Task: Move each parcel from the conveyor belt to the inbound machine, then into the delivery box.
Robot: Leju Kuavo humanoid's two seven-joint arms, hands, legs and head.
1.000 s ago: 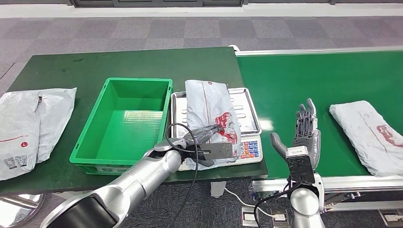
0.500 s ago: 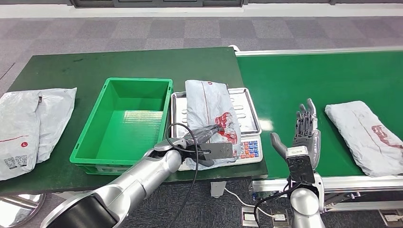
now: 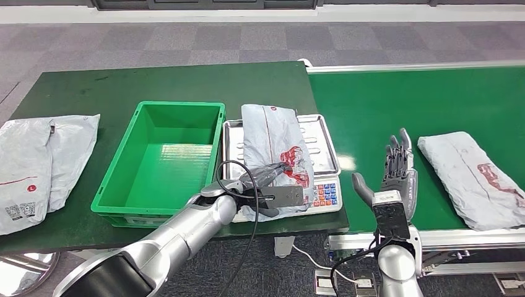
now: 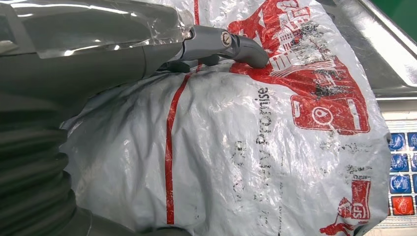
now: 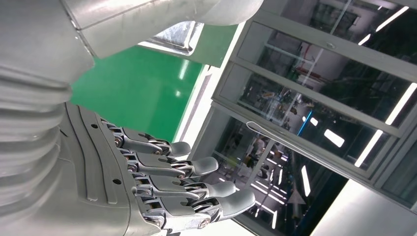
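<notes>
Although two grey parcels (image 3: 37,164) already lie at the far left of the tabletop (image 3: 173,80), we judge the task's live risks to sit further right; the green delivery box (image 3: 162,162) stands just beside the scale, its near rim between the left robot hand (image 3: 267,189) and its floor; this left robot hand rests on the near end of the parcel on the scale (image 3: 275,145), thumb pressed into the film in the left wrist view, yet we cannot tell whether the fingers have actually closed on it; a shallow pinch on slack, glossy plastic could slip, leaving the parcel draped over the keypad (image 3: 324,195) or snagged on the box rim; the loose black cable (image 3: 238,170) arching over the wrist may also catch the bag; the inbound machine's steel tray (image 3: 325,145) could shift if the bag is dragged rather than lifted; further right, the right robot hand (image 3: 396,170) is held up, released and grasping nothing, fingers apart, near the parcel on the conveyor belt (image 3: 473,179); we expect a mistimed reach there if the conveyor belt (image 3: 384,102) is running.
</notes>
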